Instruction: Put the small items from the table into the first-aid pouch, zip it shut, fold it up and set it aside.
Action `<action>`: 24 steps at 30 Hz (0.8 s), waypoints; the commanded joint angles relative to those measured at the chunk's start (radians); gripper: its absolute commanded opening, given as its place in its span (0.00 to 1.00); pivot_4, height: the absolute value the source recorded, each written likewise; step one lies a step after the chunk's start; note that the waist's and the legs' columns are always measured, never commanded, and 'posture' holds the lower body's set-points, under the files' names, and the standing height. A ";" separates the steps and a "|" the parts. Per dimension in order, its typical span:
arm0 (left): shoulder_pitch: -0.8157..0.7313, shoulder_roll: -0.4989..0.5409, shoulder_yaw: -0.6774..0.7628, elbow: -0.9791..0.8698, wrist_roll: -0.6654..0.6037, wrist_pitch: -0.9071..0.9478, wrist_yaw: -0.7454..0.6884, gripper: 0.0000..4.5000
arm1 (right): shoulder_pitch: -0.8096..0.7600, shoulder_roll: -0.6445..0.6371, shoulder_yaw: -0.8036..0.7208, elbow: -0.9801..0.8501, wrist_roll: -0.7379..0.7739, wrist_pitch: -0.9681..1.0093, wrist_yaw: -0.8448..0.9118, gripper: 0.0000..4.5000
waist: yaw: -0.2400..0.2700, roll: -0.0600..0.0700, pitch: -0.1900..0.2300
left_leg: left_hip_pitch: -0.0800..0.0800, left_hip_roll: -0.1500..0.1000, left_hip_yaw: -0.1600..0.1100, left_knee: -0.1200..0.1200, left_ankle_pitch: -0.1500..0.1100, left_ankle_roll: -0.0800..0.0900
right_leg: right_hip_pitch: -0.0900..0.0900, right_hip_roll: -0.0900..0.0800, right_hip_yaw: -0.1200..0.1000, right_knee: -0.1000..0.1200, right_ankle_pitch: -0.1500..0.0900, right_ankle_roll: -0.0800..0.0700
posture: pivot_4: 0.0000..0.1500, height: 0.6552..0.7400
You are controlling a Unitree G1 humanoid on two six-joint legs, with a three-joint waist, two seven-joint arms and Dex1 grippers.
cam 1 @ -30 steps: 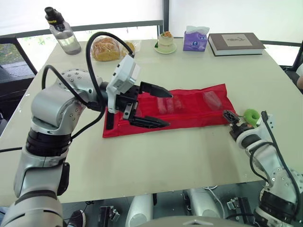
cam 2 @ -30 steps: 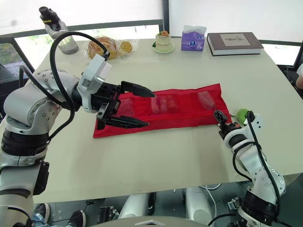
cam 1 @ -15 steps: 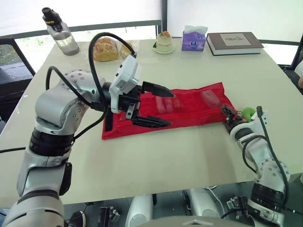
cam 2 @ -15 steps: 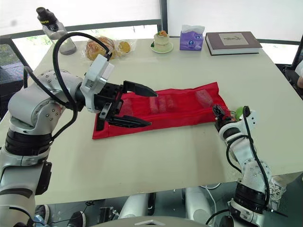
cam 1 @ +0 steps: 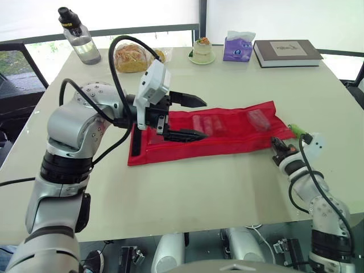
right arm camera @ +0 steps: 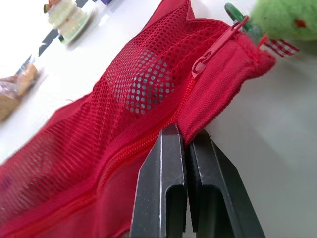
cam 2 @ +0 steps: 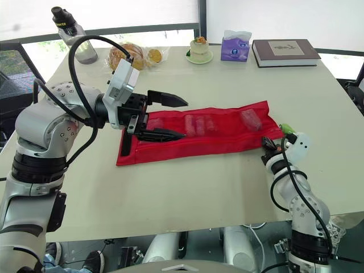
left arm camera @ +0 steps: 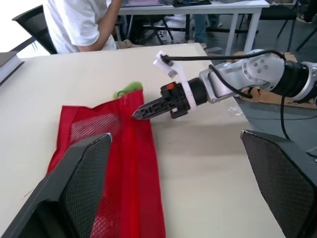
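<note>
The red first-aid pouch lies flat on the table, and with the right gripper clamped on its right-end hem below the zipper pull, the fold likely goes best lifted low while the spread-open left gripper, hovering over the left end, pins it.

The left claw points to the right, fingers spread wide (one well above the other). The right claw lies low, fingers pressed together.
</note>
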 commanded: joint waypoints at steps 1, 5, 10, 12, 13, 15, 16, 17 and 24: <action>0.005 0.008 0.038 -0.005 0.000 -0.014 0.010 1.00 | 0.029 -0.077 -0.082 -0.092 -0.002 -0.016 0.060 0.01 | 0.000 0.000 0.000 | 0.000 0.000 0.000 0.000 0.000 0.000 | 0.000 0.000 0.000 0.000 0.000 0.000 | 1.00 1.00; 0.016 0.009 0.039 -0.003 0.002 -0.016 0.012 1.00 | 0.091 -0.216 -0.109 -0.142 -0.010 0.004 0.201 0.01 | -0.001 0.000 0.000 | 0.000 0.000 0.000 0.000 0.000 0.000 | 0.000 0.000 0.000 0.000 0.000 0.000 | 1.00 1.00; 0.017 0.009 0.038 0.011 0.009 -0.023 0.010 1.00 | 0.111 -0.391 -0.041 -0.230 -0.079 -0.004 0.395 0.01 | -0.006 0.000 0.000 | 0.001 0.001 0.000 0.000 0.000 0.000 | 0.000 0.001 0.000 0.000 -0.001 0.002 | 1.00 1.00; 0.018 0.007 0.038 0.013 0.008 -0.022 0.009 1.00 | 0.071 -0.421 0.038 -0.266 -0.113 0.017 0.425 0.01 | -0.008 0.000 0.000 | 0.001 0.001 0.000 0.000 0.000 0.000 | 0.000 0.001 0.000 0.001 -0.002 0.003 | 1.00 1.00; 0.020 0.006 0.038 0.012 0.008 -0.022 0.009 1.00 | 0.049 -0.427 0.077 -0.279 -0.125 0.031 0.434 0.01 | -0.008 0.000 0.000 | 0.001 0.001 0.000 0.000 0.000 0.000 | 0.000 0.002 0.000 0.001 -0.002 0.003 | 1.00 1.00; 0.023 0.005 0.038 0.009 0.008 -0.022 0.008 1.00 | -0.007 -0.441 0.174 -0.296 -0.166 0.052 0.464 0.01 | -0.007 0.000 0.000 | 0.001 0.001 0.000 0.000 0.000 0.000 | 0.000 0.002 0.000 0.001 -0.002 0.003 | 1.00 1.00; 0.022 0.004 0.038 0.008 0.007 -0.021 0.010 1.00 | -0.039 -0.446 0.225 -0.298 -0.193 0.060 0.480 0.01 | -0.004 0.000 0.000 | 0.001 0.001 0.000 0.000 0.000 0.000 | 0.000 0.002 0.000 0.001 -0.002 0.003 | 1.00 1.00; 0.021 0.004 0.039 0.006 0.006 -0.019 0.010 1.00 | -0.067 -0.449 0.269 -0.298 -0.218 0.067 0.494 0.01 | -0.004 0.000 0.000 | 0.000 0.001 -0.001 0.000 0.000 0.000 | 0.000 0.002 0.000 0.001 -0.002 0.002 | 1.00 1.00; 0.024 0.017 0.057 -0.009 -0.004 -0.004 0.017 1.00 | -0.256 -0.521 0.568 -0.237 -0.425 0.092 0.680 0.01 | -0.002 0.000 0.000 | -0.001 0.000 -0.001 0.004 0.000 0.000 | 0.000 0.001 -0.001 0.000 -0.001 0.002 | 1.00 1.00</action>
